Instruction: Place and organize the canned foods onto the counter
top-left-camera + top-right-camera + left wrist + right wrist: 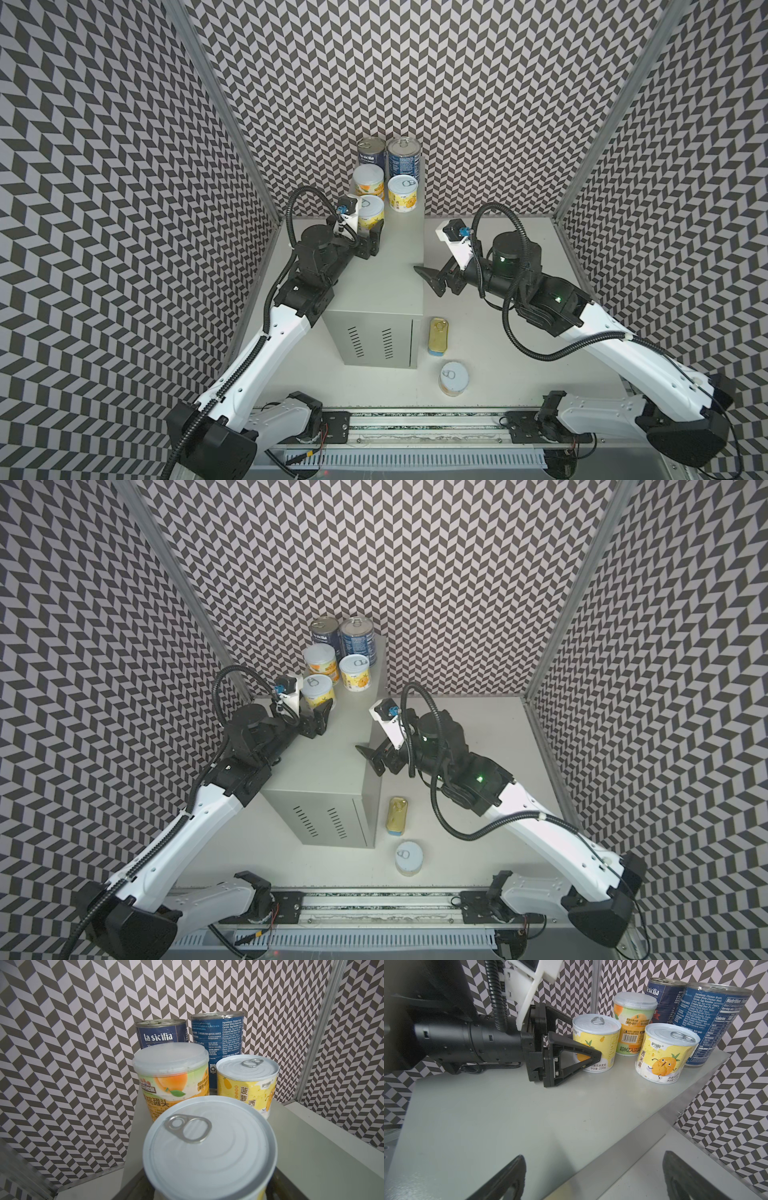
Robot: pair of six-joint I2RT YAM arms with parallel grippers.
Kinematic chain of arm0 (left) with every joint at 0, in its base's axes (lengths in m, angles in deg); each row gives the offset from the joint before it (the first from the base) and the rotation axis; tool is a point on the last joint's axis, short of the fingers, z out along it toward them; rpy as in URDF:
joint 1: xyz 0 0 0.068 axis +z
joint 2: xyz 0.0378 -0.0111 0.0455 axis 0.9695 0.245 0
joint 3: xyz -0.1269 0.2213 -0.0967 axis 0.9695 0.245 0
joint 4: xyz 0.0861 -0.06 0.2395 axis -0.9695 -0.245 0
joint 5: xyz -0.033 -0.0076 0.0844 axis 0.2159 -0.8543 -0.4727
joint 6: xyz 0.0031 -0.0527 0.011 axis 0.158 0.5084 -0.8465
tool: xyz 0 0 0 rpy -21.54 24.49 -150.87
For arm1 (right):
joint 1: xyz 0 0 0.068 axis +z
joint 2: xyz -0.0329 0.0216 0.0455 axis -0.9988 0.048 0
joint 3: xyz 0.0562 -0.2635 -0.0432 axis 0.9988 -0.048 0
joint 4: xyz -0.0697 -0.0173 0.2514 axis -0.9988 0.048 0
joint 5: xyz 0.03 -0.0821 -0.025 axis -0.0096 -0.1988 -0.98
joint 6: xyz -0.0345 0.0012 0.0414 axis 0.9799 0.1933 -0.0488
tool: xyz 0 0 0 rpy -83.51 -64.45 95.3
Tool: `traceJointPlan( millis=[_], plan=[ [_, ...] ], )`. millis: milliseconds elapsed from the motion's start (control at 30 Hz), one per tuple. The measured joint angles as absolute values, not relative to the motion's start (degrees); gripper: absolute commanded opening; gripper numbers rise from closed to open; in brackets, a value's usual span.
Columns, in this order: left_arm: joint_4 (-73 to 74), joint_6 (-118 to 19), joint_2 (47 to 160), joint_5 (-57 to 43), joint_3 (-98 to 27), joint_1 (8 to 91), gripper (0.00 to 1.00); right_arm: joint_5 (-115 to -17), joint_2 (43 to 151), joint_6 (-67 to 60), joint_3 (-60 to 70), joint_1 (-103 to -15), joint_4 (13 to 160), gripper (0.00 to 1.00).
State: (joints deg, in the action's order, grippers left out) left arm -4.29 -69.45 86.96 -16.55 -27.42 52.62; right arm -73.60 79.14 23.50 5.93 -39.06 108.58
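Observation:
On the grey counter stand two blue tins, a peach can and a pineapple can. In front of them a third yellow fruit can rests on the counter top, and my left gripper is shut on its sides. In the right wrist view one finger presses its label. My right gripper hangs open over the counter's right edge, holding nothing. The gold SPAM tin and a white-lidded fruit can sit on the tabletop.
The patterned back wall stands close behind the blue tins. The near half of the counter top is bare. The white tabletop extends right of the counter, with the arm rail along the front.

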Motion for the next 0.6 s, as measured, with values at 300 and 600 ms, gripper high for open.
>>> traceJointPlan(
  millis=[300,600],
  plan=[
    [-3.78,-68.68,89.63,-14.78,-29.08,53.16,0.98,-73.64,79.12,23.77,5.82,-39.06,108.34,0.99],
    [-2.41,-67.04,91.58,-14.39,-29.87,53.84,0.92,-73.86,79.01,24.27,4.55,-39.06,107.84,1.0]
  ],
)
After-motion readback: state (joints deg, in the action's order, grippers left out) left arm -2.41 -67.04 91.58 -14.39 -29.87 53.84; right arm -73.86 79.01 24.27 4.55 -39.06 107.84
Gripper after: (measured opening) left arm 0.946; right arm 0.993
